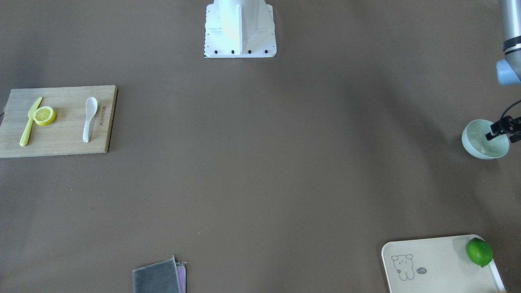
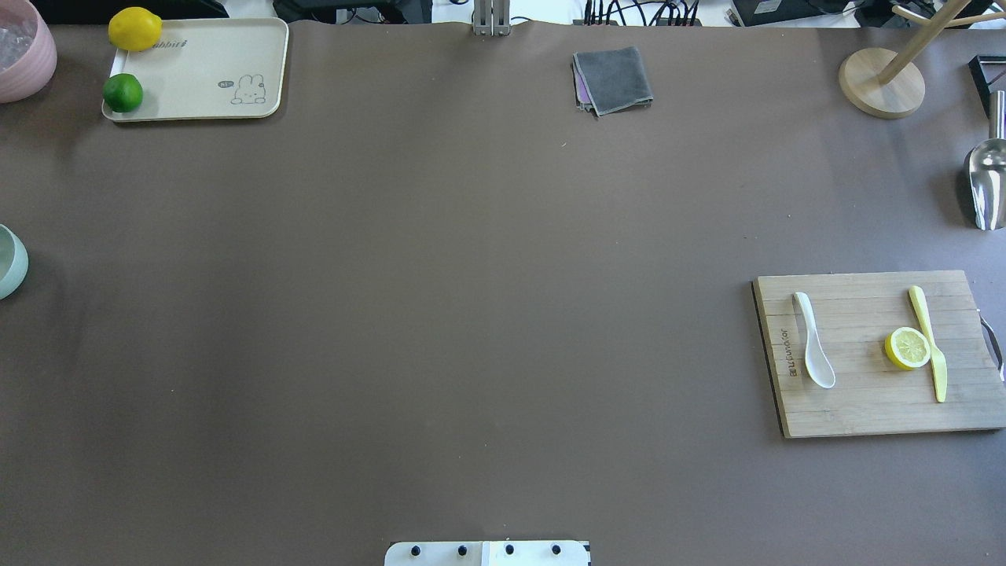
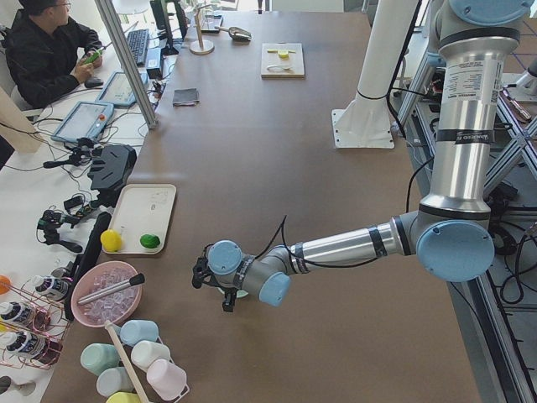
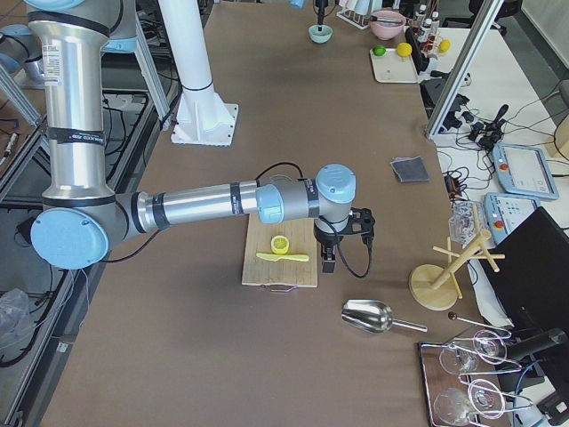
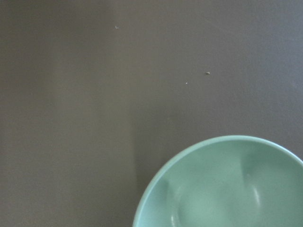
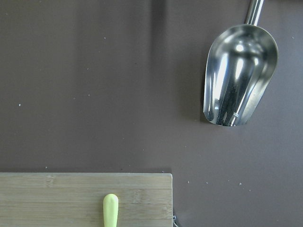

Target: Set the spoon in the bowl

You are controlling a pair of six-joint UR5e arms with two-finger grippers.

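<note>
The white spoon (image 1: 89, 119) lies flat on a wooden cutting board (image 1: 61, 138) at the robot's right; it also shows in the overhead view (image 2: 813, 350). The mint-green bowl (image 1: 479, 143) stands upright and empty at the table's far left edge (image 2: 9, 259), and fills the lower right of the left wrist view (image 5: 222, 184). My left gripper (image 1: 491, 134) hangs just above the bowl; it is open, but I cannot tell whether it is starting to close. My right gripper (image 4: 327, 260) hovers over the board's outer edge, away from the spoon; it is fully open.
A yellow plastic knife (image 2: 929, 342) and a lemon slice (image 2: 908, 348) share the board. A metal scoop (image 6: 239, 75) lies just beyond the board. A cream tray (image 2: 204, 79) holds a lime and a lemon. A grey cloth (image 2: 613, 79) lies at the far edge.
</note>
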